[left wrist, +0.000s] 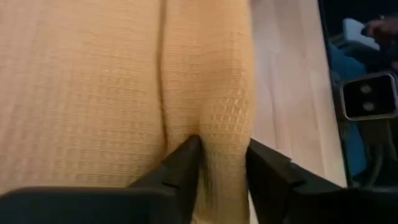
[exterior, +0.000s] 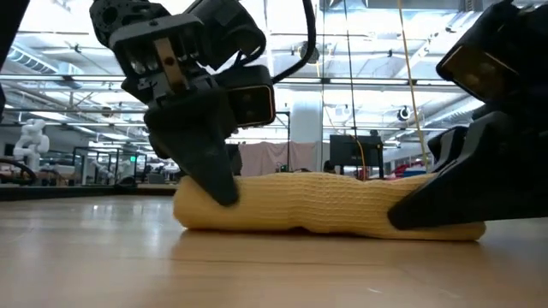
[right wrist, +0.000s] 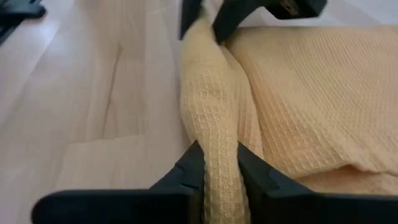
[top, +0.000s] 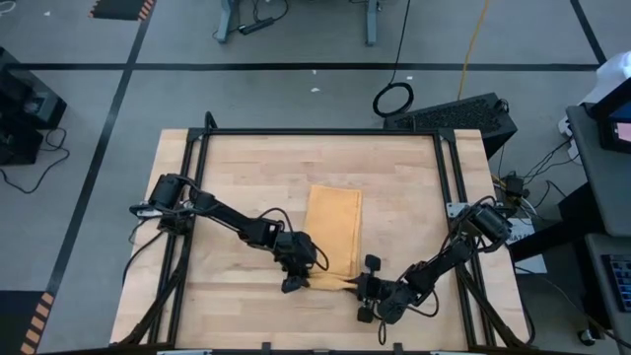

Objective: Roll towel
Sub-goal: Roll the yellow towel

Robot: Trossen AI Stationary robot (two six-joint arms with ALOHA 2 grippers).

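The mustard-yellow towel [top: 333,229] lies on the wooden table, its flat part stretching toward the far edge. Its near edge is rolled into a thick roll [exterior: 325,205] resting on the wood. My left gripper [top: 296,280] is shut on the roll's left end. My right gripper [top: 367,287] is shut on its right end. In the right wrist view the roll [right wrist: 211,112] runs from my right fingers to the left gripper [right wrist: 208,22] farther off. The white tag does not show. My left gripper pinches the roll's left end [left wrist: 225,155] between its two fingers, which lie across the roll. It comes slanting down from the table's left. The roll is squeezed narrower between the fingers [left wrist: 180,165] and rests on the table. My right gripper pinches the roll's right end [right wrist: 219,146] between its two fingers, lying across the roll. It comes slanting down from the table's right. The cloth is squeezed narrow between the fingers [right wrist: 189,165], and the roll lies on the wood.
Black frame rails [top: 320,131] run along the table's far edge and both sides. Bare wood [top: 237,177] lies left and right of the towel. A person's hand shows beyond the table [left wrist: 379,28].
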